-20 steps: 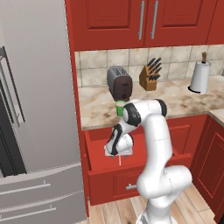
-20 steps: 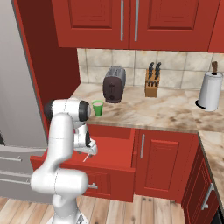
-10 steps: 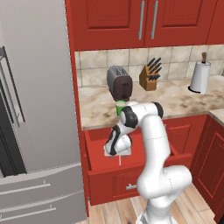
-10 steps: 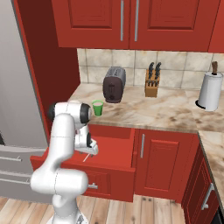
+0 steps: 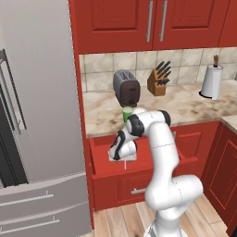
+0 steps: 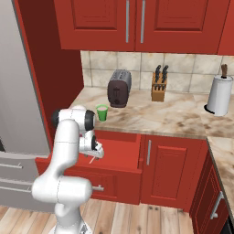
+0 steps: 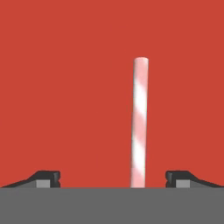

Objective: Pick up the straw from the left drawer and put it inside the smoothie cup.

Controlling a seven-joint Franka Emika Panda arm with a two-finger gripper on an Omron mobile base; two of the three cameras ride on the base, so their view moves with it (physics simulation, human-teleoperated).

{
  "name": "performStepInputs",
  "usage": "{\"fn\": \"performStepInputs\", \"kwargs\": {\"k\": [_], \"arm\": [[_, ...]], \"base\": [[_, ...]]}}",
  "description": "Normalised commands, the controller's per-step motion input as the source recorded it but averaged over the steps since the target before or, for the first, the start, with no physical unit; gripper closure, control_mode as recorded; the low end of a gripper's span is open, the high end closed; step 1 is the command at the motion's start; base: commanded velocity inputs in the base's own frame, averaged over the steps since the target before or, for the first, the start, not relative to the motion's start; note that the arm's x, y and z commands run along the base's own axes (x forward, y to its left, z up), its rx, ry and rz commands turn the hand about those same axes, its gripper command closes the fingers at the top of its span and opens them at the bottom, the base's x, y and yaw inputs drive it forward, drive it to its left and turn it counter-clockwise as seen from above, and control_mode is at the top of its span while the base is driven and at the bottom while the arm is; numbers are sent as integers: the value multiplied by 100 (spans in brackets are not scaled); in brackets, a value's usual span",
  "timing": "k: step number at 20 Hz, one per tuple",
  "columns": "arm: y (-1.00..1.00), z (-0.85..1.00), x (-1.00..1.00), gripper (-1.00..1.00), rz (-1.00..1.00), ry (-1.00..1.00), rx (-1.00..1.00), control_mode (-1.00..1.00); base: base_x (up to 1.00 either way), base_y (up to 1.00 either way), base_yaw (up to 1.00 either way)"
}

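Reaching down into left drawer (image 5: 99,159), tool (image 7: 113,178) wide astride straw (image 7: 139,127)

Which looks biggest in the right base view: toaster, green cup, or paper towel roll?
1. Paper towel roll and toaster: close in size, and the roll sits farther right, so unsure which is bigger.
2. Green cup: clearly smallest.

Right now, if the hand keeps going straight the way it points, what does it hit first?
Most likely the straw, lying between the open fingertips of the hand, with the left drawer floor right under it. How much gap remains is hard to tell.
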Motion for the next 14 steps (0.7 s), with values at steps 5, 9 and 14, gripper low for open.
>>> {"fn": "performStepInputs", "kwargs": {"k": [5, 9, 14], "arm": [[-3, -31, -13, 100, -1, 7, -1, -100], [-18, -31, -59, 100, -4, 13, -2, -100], [-23, -30, -68, 100, -4, 16, -2, -100]], "base": [[0, 0, 0], [0, 0, 0], [0, 0, 0]]}}
